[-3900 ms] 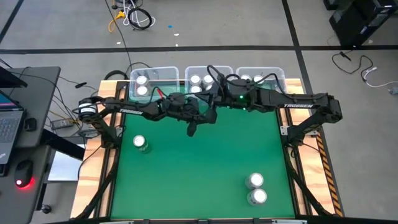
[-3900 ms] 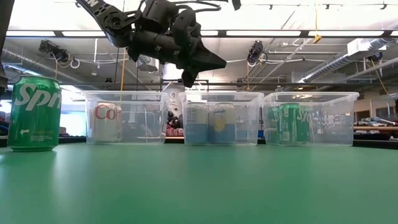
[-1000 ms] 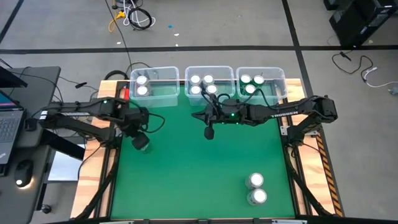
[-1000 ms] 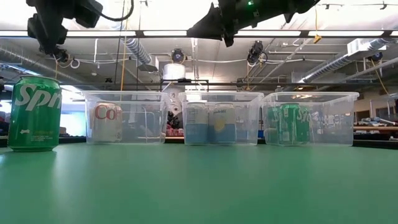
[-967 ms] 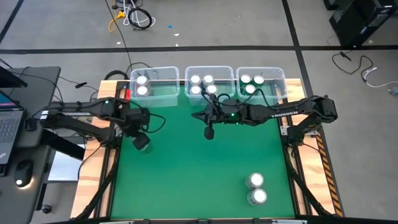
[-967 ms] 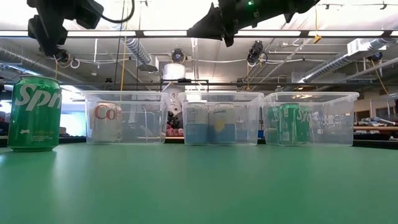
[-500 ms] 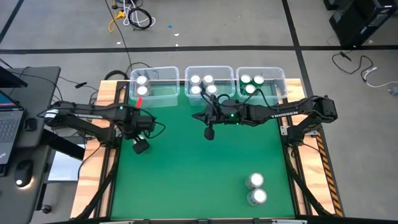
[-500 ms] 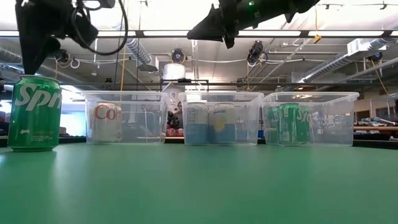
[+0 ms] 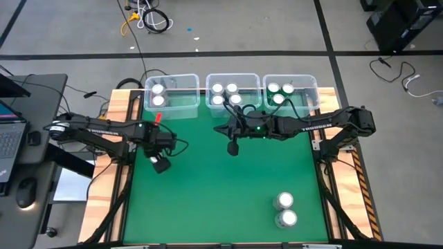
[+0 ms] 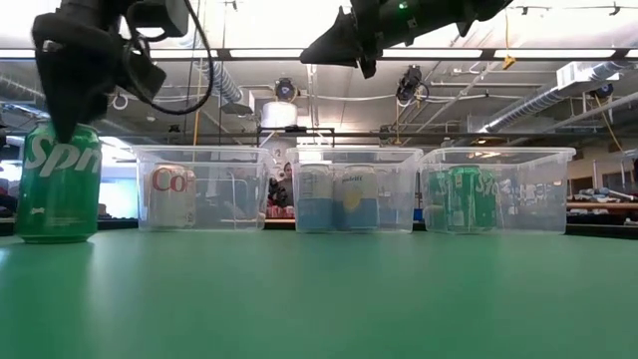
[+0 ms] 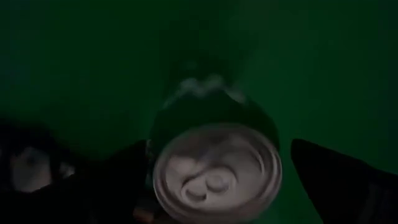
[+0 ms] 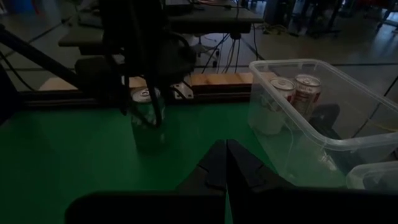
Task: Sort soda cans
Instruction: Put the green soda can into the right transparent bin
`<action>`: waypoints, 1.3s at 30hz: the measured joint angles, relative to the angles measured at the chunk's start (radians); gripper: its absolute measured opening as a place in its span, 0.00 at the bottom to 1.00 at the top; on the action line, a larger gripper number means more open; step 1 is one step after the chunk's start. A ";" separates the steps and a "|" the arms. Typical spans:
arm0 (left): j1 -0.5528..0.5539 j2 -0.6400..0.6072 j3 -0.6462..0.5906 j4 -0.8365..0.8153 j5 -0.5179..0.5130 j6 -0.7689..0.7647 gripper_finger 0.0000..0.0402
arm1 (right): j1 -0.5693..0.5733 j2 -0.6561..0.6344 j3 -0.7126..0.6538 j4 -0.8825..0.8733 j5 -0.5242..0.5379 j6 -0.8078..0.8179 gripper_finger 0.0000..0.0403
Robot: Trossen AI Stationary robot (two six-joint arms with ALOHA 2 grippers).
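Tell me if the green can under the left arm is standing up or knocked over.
Upright. The green can stands on its base on the table, silver top facing up at the left wrist camera.

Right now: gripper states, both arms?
Left gripper: open, fingers either side of the green can, not gripping yet.
Right gripper: shut, empty, hovering above mid-table.

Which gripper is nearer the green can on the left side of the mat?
Left. The left gripper is directly over the green can, fingers open astride its top. The right gripper is shut, raised mid-table in front of the middle bin.
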 joint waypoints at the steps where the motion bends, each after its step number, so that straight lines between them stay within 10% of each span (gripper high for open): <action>1: 0.000 0.000 -0.004 0.030 -0.003 0.009 0.97 | 0.000 0.000 0.000 -0.001 0.000 -0.001 0.00; 9: 0.000 0.003 -0.011 0.144 -0.003 0.056 0.72 | 0.000 -0.001 0.000 -0.004 0.001 -0.008 0.00; 24: 0.170 0.136 0.008 0.633 -0.039 0.323 0.71 | -0.003 -0.179 0.000 -0.197 0.108 -0.057 0.00; 39: 0.232 0.667 0.557 0.643 0.034 0.666 0.71 | -0.023 -0.424 0.000 -0.529 0.224 -0.047 0.00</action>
